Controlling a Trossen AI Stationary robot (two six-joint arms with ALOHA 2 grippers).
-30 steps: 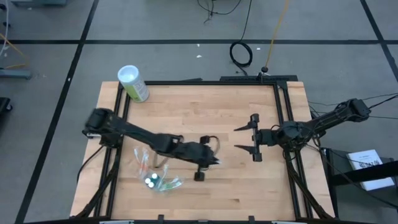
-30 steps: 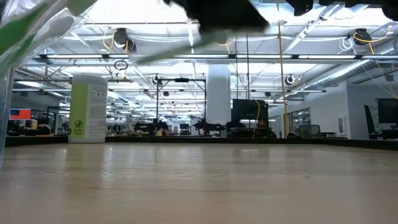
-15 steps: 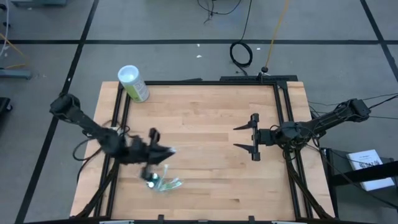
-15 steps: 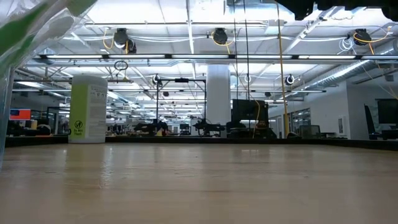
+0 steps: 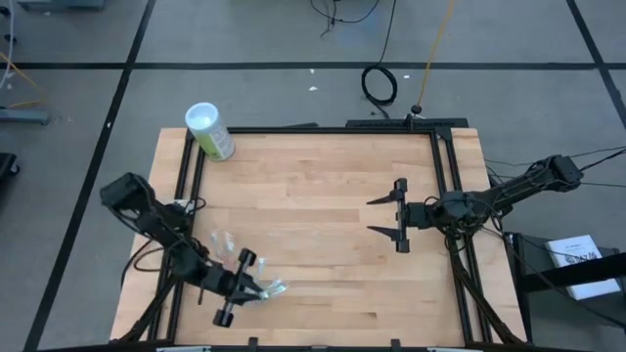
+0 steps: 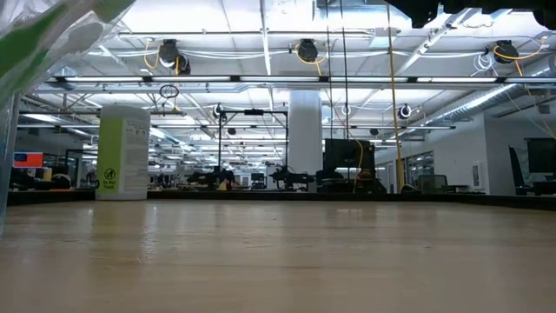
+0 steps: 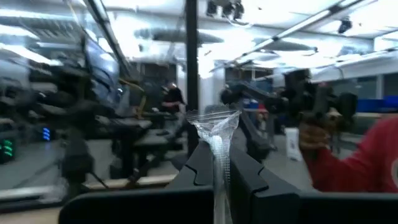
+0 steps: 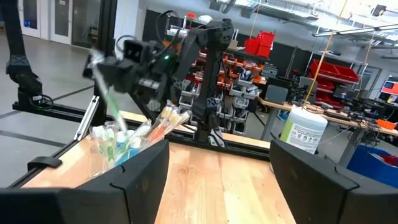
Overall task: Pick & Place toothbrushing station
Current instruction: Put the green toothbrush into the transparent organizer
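The clear holder (image 8: 106,155) stands at the table's near left with white toothbrushes (image 8: 163,121) and blue-capped tubes (image 8: 132,144) in it. In the high view my left gripper (image 5: 256,289) partly covers the holder (image 5: 274,288). That gripper (image 8: 111,70) hangs just above it, shut on a wrapped green-and-white toothbrush (image 8: 111,102). My right gripper (image 5: 380,217) waits open at mid right, above the table, with nothing between its fingers. Very near the low camera, the holder's blurred contents (image 6: 52,35) fill the top left. My left gripper pinches the toothbrush's clear wrapper (image 7: 216,146) between its two fingers; one wrapper end fans out past the fingertips. The fingers point slightly above level. The toothbrush slants down from them toward the holder; whether its lower end (image 8: 121,127) touches the holder I cannot tell.
A large green canister with a white lid (image 5: 208,130) stands at the table's far left corner. A black frame (image 5: 445,196) runs along the table's edges. A person's red sleeve (image 7: 367,162) shows beyond the table. The bare wood (image 5: 313,196) in the middle lies between the arms.
My left gripper has swung from the table's middle toward the near left corner, tipping from slanting down to slightly above level, staying shut. The toothbrush went with it and has left the low view. It now hangs over the holder.
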